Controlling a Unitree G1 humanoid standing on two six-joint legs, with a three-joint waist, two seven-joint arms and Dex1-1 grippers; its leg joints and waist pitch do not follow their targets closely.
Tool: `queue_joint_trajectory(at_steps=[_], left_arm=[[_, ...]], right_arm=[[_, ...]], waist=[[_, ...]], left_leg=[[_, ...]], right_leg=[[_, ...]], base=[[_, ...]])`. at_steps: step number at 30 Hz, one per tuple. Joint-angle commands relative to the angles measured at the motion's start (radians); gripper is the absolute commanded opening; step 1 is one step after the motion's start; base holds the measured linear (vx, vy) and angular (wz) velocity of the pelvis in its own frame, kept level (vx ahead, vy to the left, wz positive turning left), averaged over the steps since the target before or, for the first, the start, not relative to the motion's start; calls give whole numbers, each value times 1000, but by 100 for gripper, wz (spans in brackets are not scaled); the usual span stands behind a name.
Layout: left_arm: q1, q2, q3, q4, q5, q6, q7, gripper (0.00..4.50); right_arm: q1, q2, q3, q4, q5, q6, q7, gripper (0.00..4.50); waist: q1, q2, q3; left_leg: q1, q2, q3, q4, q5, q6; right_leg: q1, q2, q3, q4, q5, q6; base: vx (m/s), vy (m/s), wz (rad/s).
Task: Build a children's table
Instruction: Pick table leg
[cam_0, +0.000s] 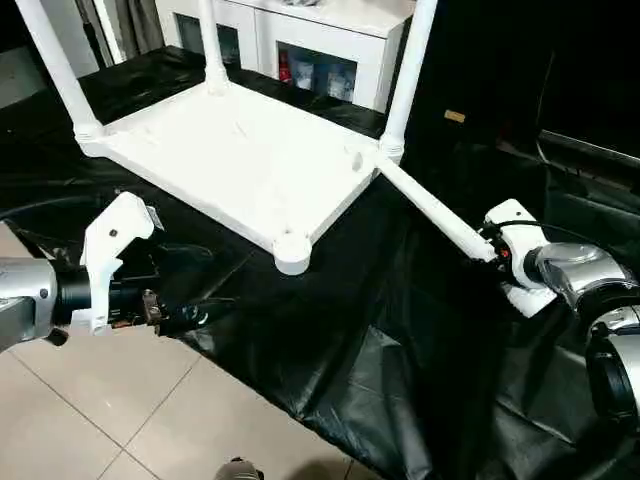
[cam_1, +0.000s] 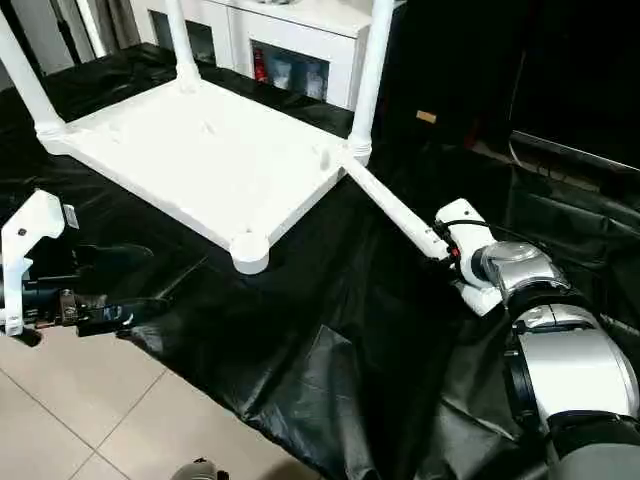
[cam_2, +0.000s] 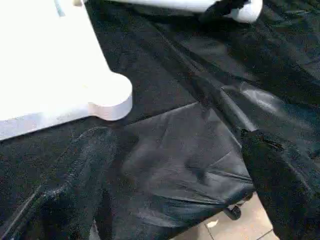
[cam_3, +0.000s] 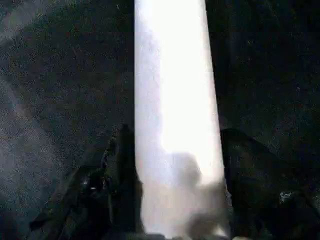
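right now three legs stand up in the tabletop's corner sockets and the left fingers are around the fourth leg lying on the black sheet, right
Not quite: it is the right fingers, not the left, that straddle the fourth leg lying on the black sheet; the right wrist view shows it. The left gripper hovers open near the tabletop. Three legs do stand in the corner sockets.

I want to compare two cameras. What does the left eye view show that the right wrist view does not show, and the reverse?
Left eye view: the upside-down tabletop on black sheeting, three upright legs, the empty near corner socket, the left gripper and a white cabinet. Right wrist view: both black fingers flanking the tube at close range. Both show the loose leg lying at the right gripper.
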Motion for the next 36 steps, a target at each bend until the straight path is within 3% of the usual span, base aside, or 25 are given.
queue_joint_trajectory(at_steps=[1,5,6,7,8,9,10,11,15,16,18,19,20,22,23,27,28,29,32,36], left_arm=[[-36,-52,-40,38,36,-45,48,450],[-52,-121,-53,77,64,-98,110,450],[-60,-150,-63,96,92,-128,146,450],[-60,-150,-63,96,92,-128,146,450],[-75,-192,-65,118,124,-154,212,450],[-92,-236,-68,140,156,-181,276,450],[-102,-262,-68,152,174,-199,313,450],[-117,-306,-62,170,186,-221,357,450],[-134,-359,-89,206,236,-266,427,450],[-136,-374,-93,216,240,-271,440,450],[-145,-398,-109,235,250,-282,455,450],[-149,-405,-117,241,249,-286,450,450],[-154,-412,-130,248,258,-298,442,450],[-162,-417,-154,263,277,-317,425,450],[-169,-413,-180,276,298,-333,414,450],[-176,-384,-221,299,336,-363,388,450],[-175,-385,-215,304,348,-375,404,450],[-175,-392,-205,306,347,-369,421,450],[-171,-406,-185,303,338,-358,444,450],[-156,-407,-178,293,324,-349,432,450]], right_arm=[[-23,-20,-49,-9,43,1,28,275],[-39,-30,-108,-21,93,-11,74,242],[-43,-35,-123,-26,109,-25,87,233],[-43,-35,-123,-26,109,-25,87,222],[-46,-36,-146,-41,139,-44,114,212],[-46,-37,-171,-60,170,-62,146,212],[-43,-34,-188,-77,194,-69,173,197],[-29,-26,-214,-108,226,-85,201,197],[33,13,-256,-215,291,-66,223,161],[65,30,-251,-264,301,-61,230,153],[120,66,-243,-337,307,-63,207,137],[134,78,-235,-350,298,-86,182,131],[138,85,-236,-351,292,-109,151,131],[136,90,-246,-343,284,-140,91,131],[133,88,-255,-339,280,-158,54,146],[134,79,-267,-348,271,-170,-12,181],[144,74,-268,-358,268,-160,-43,181],[149,73,-266,-361,263,-160,-53,181],[161,74,-264,-375,259,-157,-58,211],[123,52,-216,-303,209,-174,-92,248]], waist=[[-6,-8,-65],[-13,-14,-67],[-21,-22,-68],[-23,-22,-68],[-24,-21,-68],[-32,-26,-70],[-34,-20,-70],[-37,-27,-72],[-51,-11,-76],[-51,-14,-78],[-56,21,-79],[-61,7,-82],[-60,14,-83],[-61,10,-81],[-61,18,-79],[-62,25,-75],[-63,23,-74],[-64,28,-75],[-68,31,-75],[-76,29,-76]], left_leg=[[10,-10,40,-87,-192,9],[2,-10,40,-87,-163,10],[2,-10,43,-84,-153,13],[1,-10,42,-85,-153,15],[2,-9,42,-85,-154,14],[2,-8,43,-84,-155,17],[5,-7,43,-83,-155,21],[4,-7,45,-80,-150,35],[4,-9,47,-74,-104,56],[3,-8,46,-75,-95,59],[9,-7,42,-76,-96,50],[11,-7,45,-74,-91,48],[11,-9,44,-74,-90,45],[11,-9,47,-75,-115,48],[13,-9,48,-74,-127,46],[11,-9,48,-76,-154,29],[9,-11,48,-77,-155,26],[10,-10,48,-77,-150,21],[8,-11,47,-77,-154,16],[6,-12,47,-77,-160,20]], right_leg=[[44,-7,7,-68,-191,-235],[52,-8,5,-63,-164,-233],[53,-7,5,-64,-160,-229],[54,-7,5,-63,-160,-227],[53,-8,5,-64,-163,-226],[55,-7,6,-64,-150,-226],[54,-6,6,-64,-141,-228],[57,-6,6,-64,-117,-229],[58,-2,5,-61,-43,-248],[62,-3,5,-58,-30,-250],[58,-4,2,-57,-23,-257],[59,-1,1,-59,10,-268],[60,0,1,-56,18,-278],[60,-2,0,-62,-15,-291],[59,-2,0,-65,-47,-287],[58,-2,2,-71,-121,-260],[58,-1,2,-71,-127,-252],[58,0,2,-69,-118,-249],[59,1,1,-69,-103,-252],[58,1,-1,-69,-101,-261]], base=[[0,0,0],[0,0,0],[0,0,0],[0,0,0],[0,0,0],[0,0,0],[0,0,0],[0,0,0],[0,0,0],[0,0,0],[0,0,0],[0,0,0],[0,0,0],[0,0,0],[0,0,0],[0,0,0],[0,0,0],[0,0,0],[0,0,0],[0,0,0]])
